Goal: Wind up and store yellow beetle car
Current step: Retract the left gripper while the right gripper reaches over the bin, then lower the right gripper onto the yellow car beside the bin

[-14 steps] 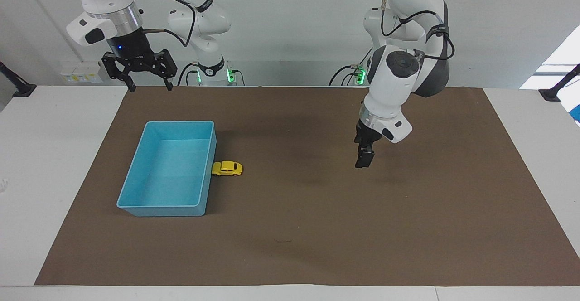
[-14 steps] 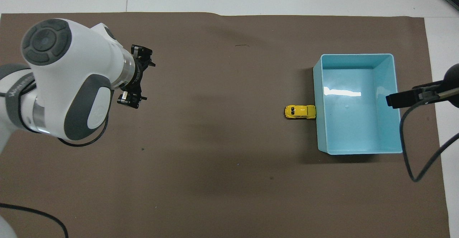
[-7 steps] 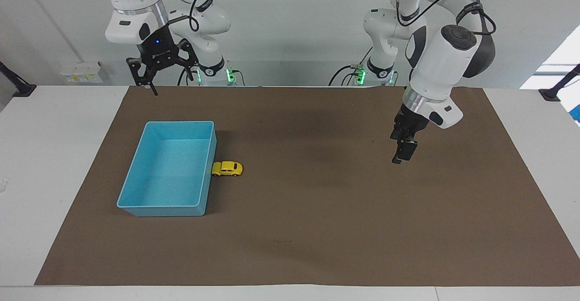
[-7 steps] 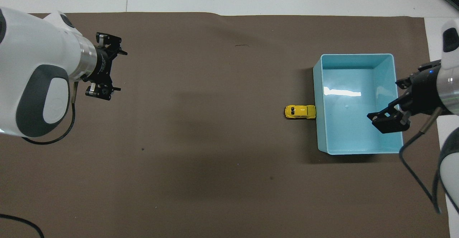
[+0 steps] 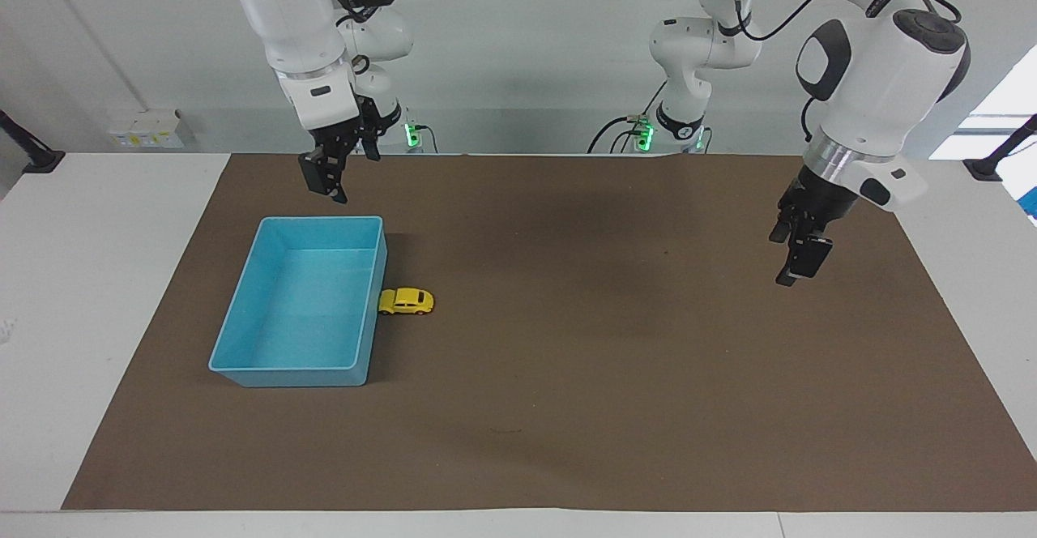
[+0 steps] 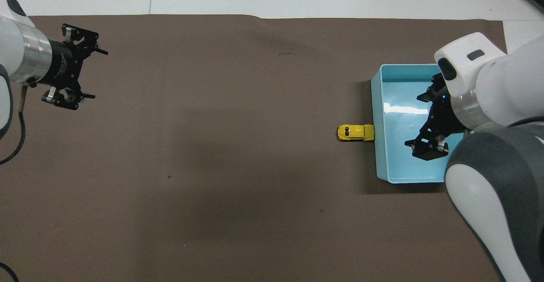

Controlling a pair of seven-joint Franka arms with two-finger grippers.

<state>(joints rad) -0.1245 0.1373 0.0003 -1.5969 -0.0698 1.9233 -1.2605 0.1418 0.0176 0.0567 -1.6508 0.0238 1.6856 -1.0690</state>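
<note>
The yellow beetle car [image 5: 407, 301] sits on the worktop touching the blue bin [image 5: 243, 343], lengthwise toward the left arm's end, closest to the right pincer [image 5: 326, 183]; both it and the left pincer [image 5: 798, 261] are open and empty.

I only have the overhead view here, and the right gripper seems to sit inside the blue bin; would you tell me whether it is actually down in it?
Observer: No. In the facing view the right gripper hangs in the air, well above the blue bin's rim, over the edge nearest the robots.
Operator: Thank you. Is the yellow beetle car touching the bin?
Observer: The yellow beetle car stands on its wheels on the brown mat, one end against the bin's wall.
Operator: And how high is the left gripper?
Observer: The left gripper hangs clear above the mat, toward the left arm's end, holding nothing.
</note>
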